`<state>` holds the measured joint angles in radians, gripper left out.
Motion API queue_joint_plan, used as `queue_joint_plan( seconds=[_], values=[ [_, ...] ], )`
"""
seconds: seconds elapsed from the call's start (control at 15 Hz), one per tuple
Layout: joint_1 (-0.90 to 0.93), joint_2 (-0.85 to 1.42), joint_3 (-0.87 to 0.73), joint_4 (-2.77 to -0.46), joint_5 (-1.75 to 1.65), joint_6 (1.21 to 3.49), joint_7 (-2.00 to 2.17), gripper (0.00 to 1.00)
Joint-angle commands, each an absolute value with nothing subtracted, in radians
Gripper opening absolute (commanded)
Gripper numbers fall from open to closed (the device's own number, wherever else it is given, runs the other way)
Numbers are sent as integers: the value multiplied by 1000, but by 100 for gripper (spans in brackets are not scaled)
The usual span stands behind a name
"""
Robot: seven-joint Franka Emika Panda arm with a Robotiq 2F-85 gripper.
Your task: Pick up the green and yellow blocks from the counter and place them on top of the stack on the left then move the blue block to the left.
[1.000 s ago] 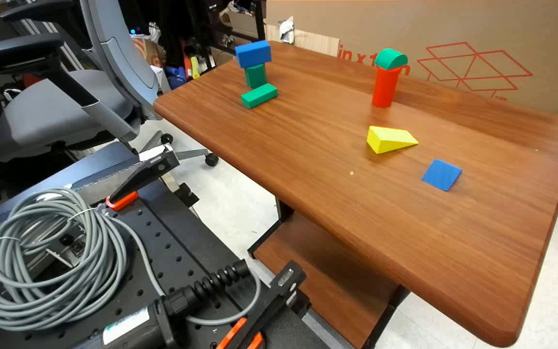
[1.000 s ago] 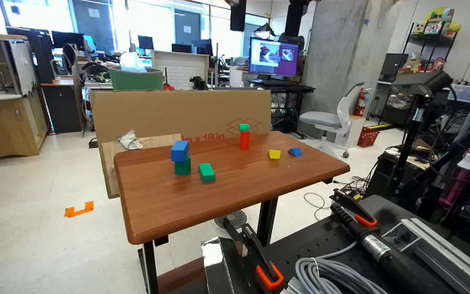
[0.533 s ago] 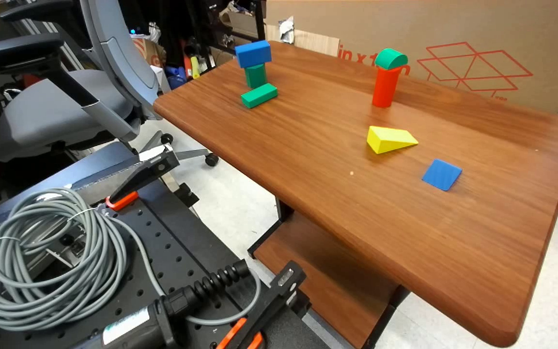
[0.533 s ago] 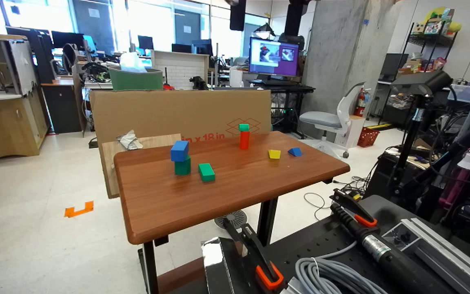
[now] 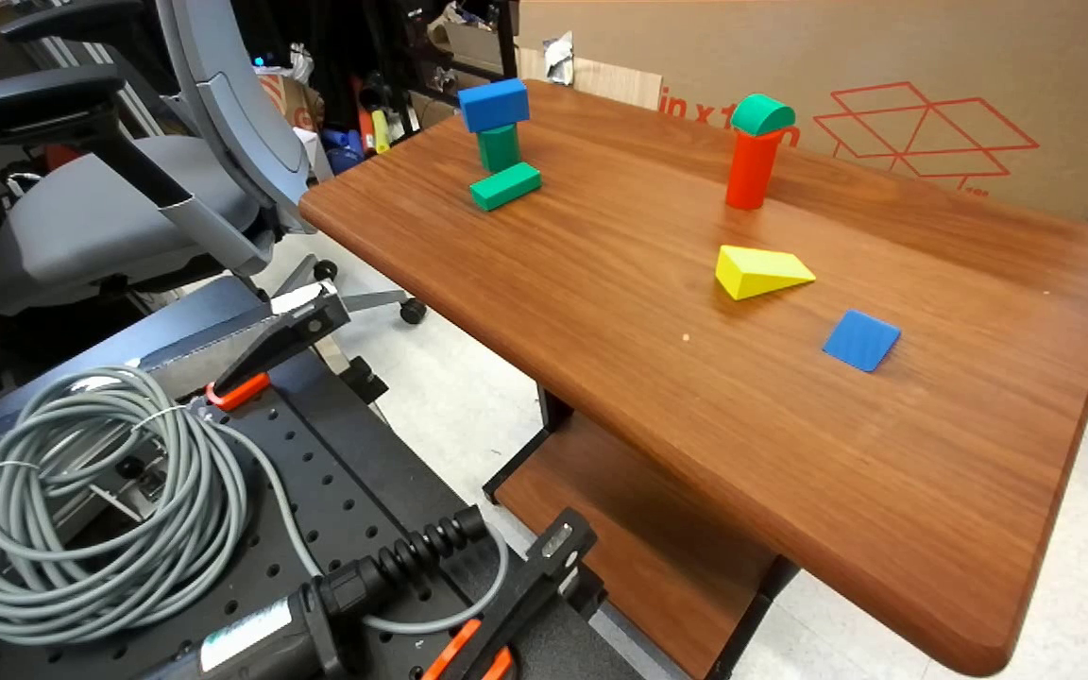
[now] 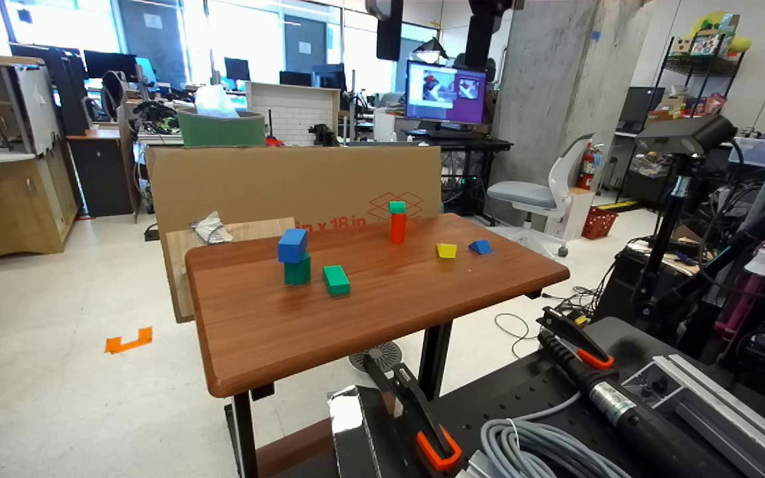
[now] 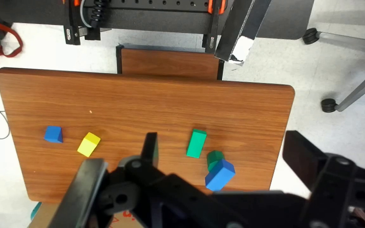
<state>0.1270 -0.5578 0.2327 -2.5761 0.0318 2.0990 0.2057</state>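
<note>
Green rectangular block (image 6: 337, 280) lies left of centre in both exterior views, near the overhanging blue-topped stack (image 6: 294, 256), which a skewed approach by the spread, unloaded claw (image 6: 433, 58) could topple.

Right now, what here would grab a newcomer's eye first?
Probably the red cylinder, standing on the table with a green half-round on top. Next, perhaps the blue block perched on a green one near one end. In the wrist view, the gripper looms dark, its jaws wide open.

There are three green blocks (image 5: 505, 186), two blue (image 5: 862, 340), one yellow (image 5: 754, 270) (and one red cylinder (image 5: 752, 170))
</note>
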Motion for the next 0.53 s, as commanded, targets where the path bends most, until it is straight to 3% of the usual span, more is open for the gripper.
queue_joint_plan(
  seconds=[0.0, 0.47],
  values=[
    [125, -412, 214, -2551, 29, 2120, 189, 100],
    [86, 9, 156, -2452, 4, 2273, 185, 100]
  ],
)
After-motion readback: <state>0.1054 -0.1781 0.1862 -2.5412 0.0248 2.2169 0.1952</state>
